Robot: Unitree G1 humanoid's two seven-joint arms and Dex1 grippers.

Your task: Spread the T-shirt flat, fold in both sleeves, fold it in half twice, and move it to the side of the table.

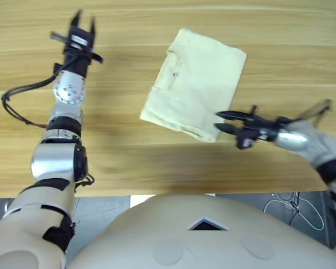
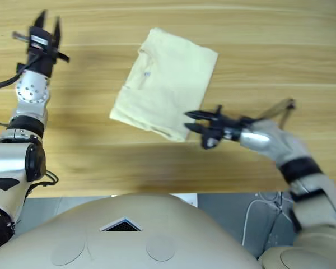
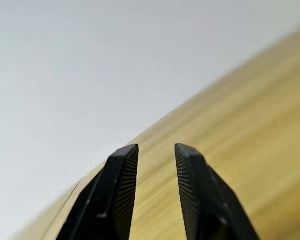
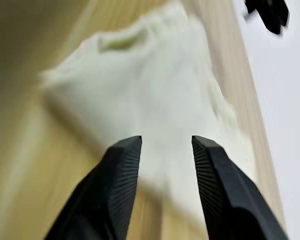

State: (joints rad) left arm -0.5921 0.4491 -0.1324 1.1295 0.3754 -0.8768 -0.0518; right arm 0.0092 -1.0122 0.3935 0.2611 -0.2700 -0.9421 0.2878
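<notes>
A pale yellow T-shirt [image 1: 193, 84] lies folded into a compact rectangle in the middle of the wooden table [image 1: 157, 162], its collar toward the left. My right gripper [image 1: 219, 122] hovers at the shirt's near right corner, fingers open and pointing at the fabric, holding nothing. The right wrist view shows the folded shirt [image 4: 150, 100] just beyond the open fingers [image 4: 122, 180]. My left gripper [image 1: 82, 23] is extended to the far left of the table, well away from the shirt, open and empty. In the left wrist view its fingers [image 3: 121, 185] stand slightly apart above the bare wood.
The table's near edge [image 1: 213, 190] runs beneath my right arm. Cables [image 1: 294, 204] lie on the floor below at the right. Bare wood surrounds the shirt on all sides.
</notes>
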